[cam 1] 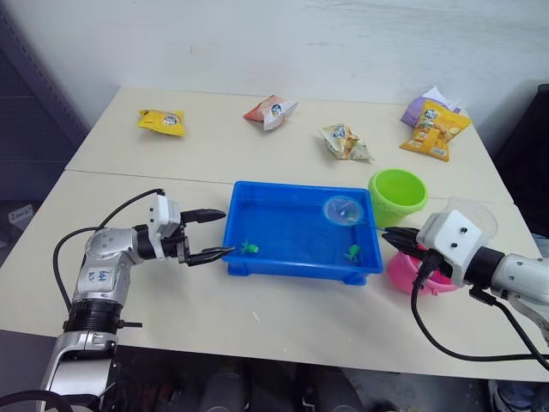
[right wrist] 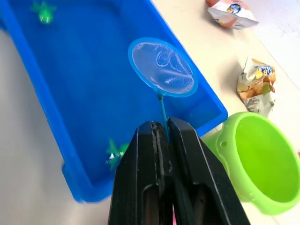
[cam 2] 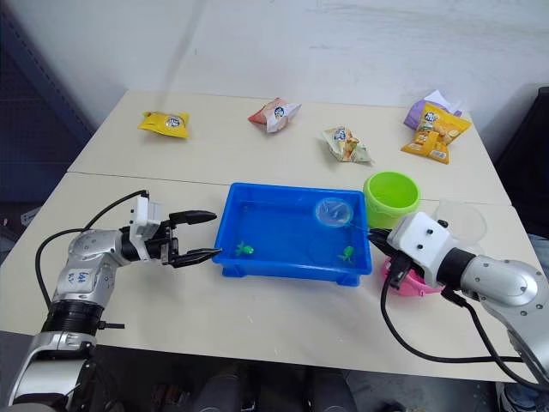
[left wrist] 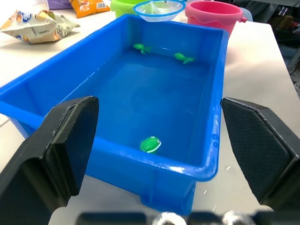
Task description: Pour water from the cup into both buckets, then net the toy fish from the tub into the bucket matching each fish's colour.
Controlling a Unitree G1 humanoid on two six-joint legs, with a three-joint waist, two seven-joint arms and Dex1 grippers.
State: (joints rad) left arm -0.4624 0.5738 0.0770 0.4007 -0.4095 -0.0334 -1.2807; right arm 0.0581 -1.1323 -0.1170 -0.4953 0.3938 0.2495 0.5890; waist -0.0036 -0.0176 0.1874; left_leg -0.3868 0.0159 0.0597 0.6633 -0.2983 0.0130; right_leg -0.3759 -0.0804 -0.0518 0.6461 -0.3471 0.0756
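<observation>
On the far left a yellow snack bag (cam 1: 162, 121) lies at the back of the table (cam 1: 129, 266). Nearer, the left gripper (cam 1: 213, 233) hangs just beside the tub's left wall, its two fingers spread wide with nothing between them. The one blue tub (cam 1: 300, 232) sits mid-table; three green fish show in the left wrist view, one (left wrist: 150, 144) near the gripper's end and two (left wrist: 183, 57) by the far wall, and I can make out no pink ones. A red-and-white bag (cam 1: 270, 111) and a pale crumpled bag (cam 1: 345, 142) lie behind the tub. The single net (right wrist: 162, 67) hangs with its hoop over the tub's far right corner, and its thin handle runs back into the right gripper (right wrist: 160, 136), whose fingers are pressed together on it. Right of the tub stand two buckets: the green one (cam 1: 398, 195) at the rear corner, the pink one (cam 1: 413, 275) nearer and largely hidden behind the right gripper. The clear cup (cam 2: 461, 221) stands behind that wrist. An orange bag (cam 1: 437, 130) and a purple one (cam 1: 419, 109) lie at the far right.
</observation>
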